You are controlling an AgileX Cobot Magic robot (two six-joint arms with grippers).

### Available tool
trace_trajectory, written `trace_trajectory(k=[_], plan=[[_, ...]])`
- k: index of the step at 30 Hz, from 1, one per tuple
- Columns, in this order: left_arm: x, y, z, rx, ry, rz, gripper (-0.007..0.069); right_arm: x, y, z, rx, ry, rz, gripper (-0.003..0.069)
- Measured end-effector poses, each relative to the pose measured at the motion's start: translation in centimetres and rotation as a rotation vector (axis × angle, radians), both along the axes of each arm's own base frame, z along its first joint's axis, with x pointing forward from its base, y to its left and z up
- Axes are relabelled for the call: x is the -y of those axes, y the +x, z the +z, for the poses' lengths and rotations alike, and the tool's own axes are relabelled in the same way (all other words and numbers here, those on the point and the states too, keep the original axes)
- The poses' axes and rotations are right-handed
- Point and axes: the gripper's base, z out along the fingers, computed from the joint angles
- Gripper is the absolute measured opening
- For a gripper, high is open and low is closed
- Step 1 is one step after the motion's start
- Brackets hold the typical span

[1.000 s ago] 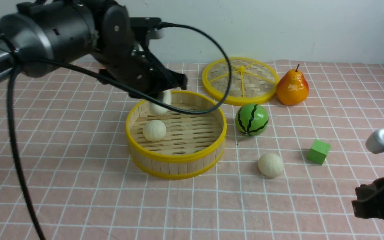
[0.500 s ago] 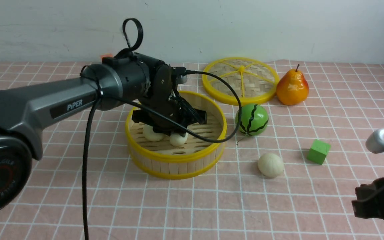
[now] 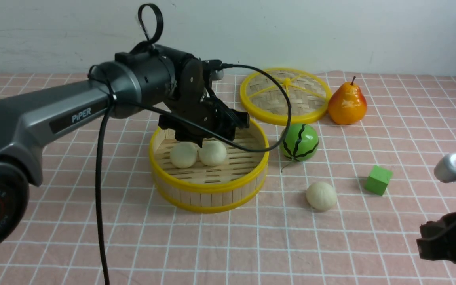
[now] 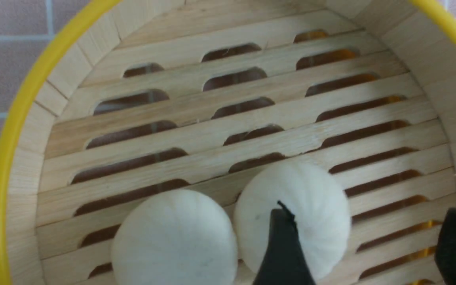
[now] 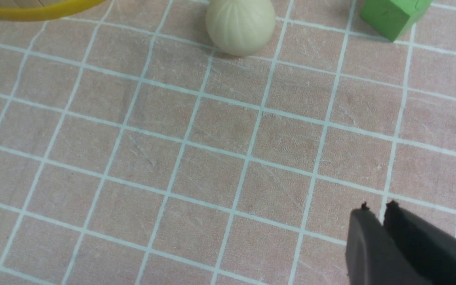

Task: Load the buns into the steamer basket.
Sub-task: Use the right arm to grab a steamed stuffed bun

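Note:
The steamer basket stands mid-table with two buns side by side on its slotted floor, one bun to the left and the other bun touching it. My left gripper hangs just above them, open and empty. In the left wrist view its fingers stand wide apart over the right-hand bun; the basket rim shows there too. The third bun lies on the cloth right of the basket and shows in the right wrist view. My right gripper is shut and empty, low at the front right.
A woven lid lies behind the basket, with a pear to its right. A toy watermelon sits just right of the basket. A green cube lies right of the third bun. The pink checked cloth covers the table.
My left gripper carried a bun down into the basket, let it go beside the first bun, and has risen a little. The right arm has not moved.

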Motion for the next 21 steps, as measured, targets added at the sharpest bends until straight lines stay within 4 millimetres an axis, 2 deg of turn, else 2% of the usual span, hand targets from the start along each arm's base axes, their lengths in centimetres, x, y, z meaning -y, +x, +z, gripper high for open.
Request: trace_trajectory(k=[4,5,7,9,11,12,13,15,18,21], plan=[[-0.8,-1.4,3.8,0.041,0.015,-0.02,0.0479,-0.4,0.2,0.6,-0.05,0.013,0.026,0.007],[-0.9,-1.5,4.1,0.039,0.022,-0.023,0.0478,-0.4,0.3,0.7,-0.056,0.019,0.025,0.007],[-2.1,-3.6,7.8,0.06,0.059,-0.058,0.046,-1.1,1.5,1.2,-0.125,0.031,0.06,0.009],[-3.7,-6.4,11.8,0.083,0.087,-0.083,0.0421,-1.7,3.1,1.6,-0.172,0.031,0.1,0.013],[-4.7,-8.3,13.8,0.098,0.092,-0.09,0.0392,-2.1,4.2,1.5,-0.194,0.032,0.116,0.0167],[-6.1,-10.9,15.9,0.125,0.094,-0.094,0.0348,-2.7,6.1,1.3,-0.218,0.04,0.126,0.024],[-7.0,-12.5,16.8,0.142,0.096,-0.094,0.0319,-2.9,7.1,1.2,-0.228,0.043,0.128,0.0276],[-8.8,-15.6,17.7,0.173,0.106,-0.089,0.0263,-3.5,9.3,1.1,-0.233,0.043,0.13,0.0356],[-11.4,-19.9,17.8,0.227,0.127,-0.072,0.0198,-4.3,13.0,-0.1,-0.257,0.038,0.13,0.0464],[-13.4,-23.4,17.0,0.266,0.104,-0.022,0.017,-4.9,16.1,-1.5,-0.271,0.028,0.13,0.0501]])
